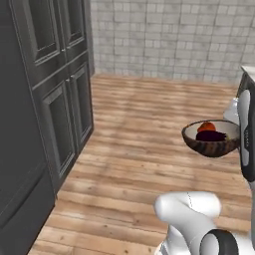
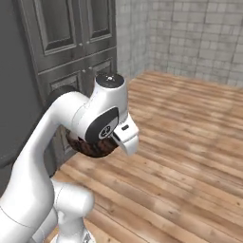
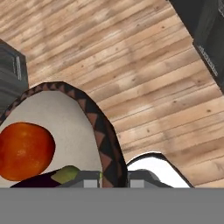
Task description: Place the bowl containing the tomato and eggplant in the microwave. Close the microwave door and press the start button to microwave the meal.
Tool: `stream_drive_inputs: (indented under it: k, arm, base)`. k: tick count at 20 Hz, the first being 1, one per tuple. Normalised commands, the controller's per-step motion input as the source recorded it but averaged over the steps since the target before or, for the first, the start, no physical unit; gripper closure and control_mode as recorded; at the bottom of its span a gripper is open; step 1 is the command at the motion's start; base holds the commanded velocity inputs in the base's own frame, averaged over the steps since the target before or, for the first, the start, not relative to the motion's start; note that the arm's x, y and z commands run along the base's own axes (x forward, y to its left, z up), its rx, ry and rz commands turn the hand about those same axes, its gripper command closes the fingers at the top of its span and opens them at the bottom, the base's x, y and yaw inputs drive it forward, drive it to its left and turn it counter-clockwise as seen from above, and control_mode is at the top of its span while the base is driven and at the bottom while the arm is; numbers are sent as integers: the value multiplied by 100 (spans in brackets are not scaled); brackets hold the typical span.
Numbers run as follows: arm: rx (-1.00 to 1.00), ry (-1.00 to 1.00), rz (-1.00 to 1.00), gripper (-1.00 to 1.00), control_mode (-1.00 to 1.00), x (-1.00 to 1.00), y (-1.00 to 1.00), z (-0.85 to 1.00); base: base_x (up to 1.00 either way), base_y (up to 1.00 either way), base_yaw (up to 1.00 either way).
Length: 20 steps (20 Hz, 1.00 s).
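Note:
The bowl (image 1: 211, 143) hangs in the air above the wooden floor, level, with a brown patterned outside. Inside it lie the red-orange tomato (image 1: 207, 126) and the dark purple eggplant (image 1: 211, 135). In the hand view my gripper (image 3: 114, 178) is shut on the bowl's rim (image 3: 94, 118), one finger inside the bowl and one outside. The tomato (image 3: 26, 151) sits at the left, and the eggplant (image 3: 39, 180) shows at the bottom edge. From the right base view the bowl (image 2: 92, 148) peeks out under my arm's wrist.
Tall dark grey panelled cabinet doors (image 1: 60, 99) run along the left, also close behind the arm (image 2: 71, 47). A tiled wall (image 1: 174, 35) closes the far end. Wooden floor (image 1: 134, 149) stretches below the bowl. A pale counter edge (image 1: 247, 72) shows at the right.

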Motion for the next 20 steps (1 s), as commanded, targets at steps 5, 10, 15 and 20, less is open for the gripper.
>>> stream_drive_inputs:
  k: [5,10,15,20]
  arm:
    - [0,0,0,100,100,0,0,0]
    - [0,0,0,100,100,0,0,0]
    - [0,0,0,100,100,0,0,0]
    - [0,0,0,100,100,0,0,0]
  base:
    - [45,0,76]
    - [29,0,81]
    - [26,0,81]
    - [31,0,79]
